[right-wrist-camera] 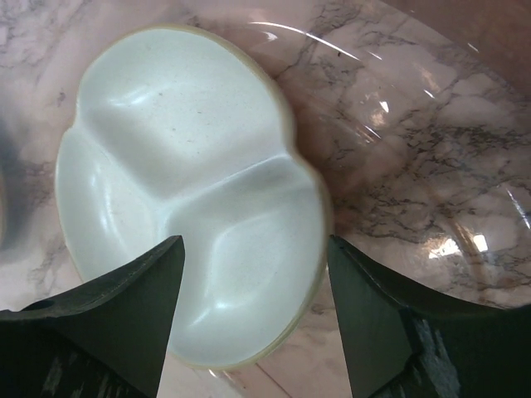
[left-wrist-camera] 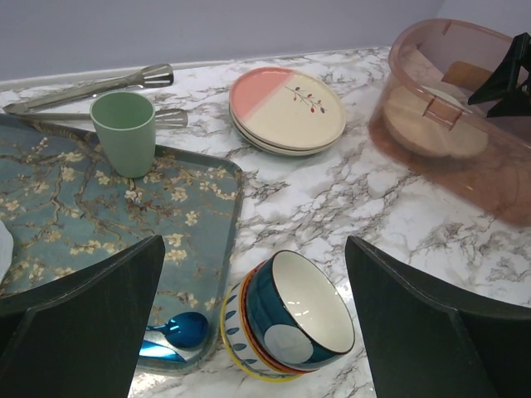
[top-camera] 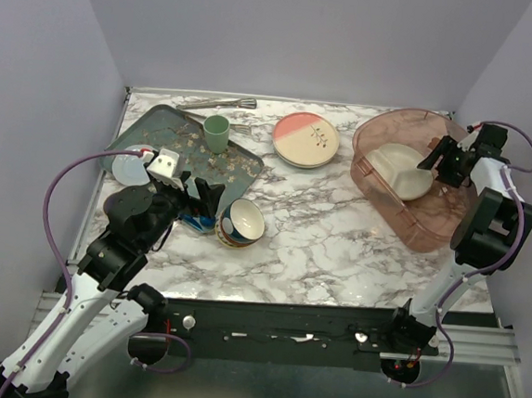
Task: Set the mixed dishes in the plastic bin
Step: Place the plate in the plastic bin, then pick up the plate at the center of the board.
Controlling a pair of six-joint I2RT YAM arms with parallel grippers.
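My left tool [left-wrist-camera: 253, 245] hangs with its fingers spread wide and nothing between them, high above the table [top-camera: 317, 250] at the near corner of the dark-green floral tray [left-wrist-camera: 83, 215]. Right below it is the blue-yellow patterned bowl [left-wrist-camera: 290, 319], tipped on its side on the marble with its cream inside facing up and to the right, just beside the tray's rounded corner. A shiny blue spoon [left-wrist-camera: 178, 332] lies at that same corner, close to the bowl. A mint green cup [left-wrist-camera: 124, 133] stands upright on the tray, and metal tongs [left-wrist-camera: 91, 87] lie along the table's far edge behind it. The pink-and-cream plate [left-wrist-camera: 286, 108] with its sprig sits in the far middle on top of a small stack; I see more rims beneath it but cannot name their colours. On the other side, my right tool [right-wrist-camera: 255, 242] is over the plastic bin [top-camera: 422, 222] at the table's right end, fingers apart and gripping nothing. The cream three-section plate [right-wrist-camera: 191, 191] lies inside the bin, face up, its near edge showing between my two dark fingers; I cannot tell whether they touch it. The marble pattern shows through the bin's translucent floor beside the plate.
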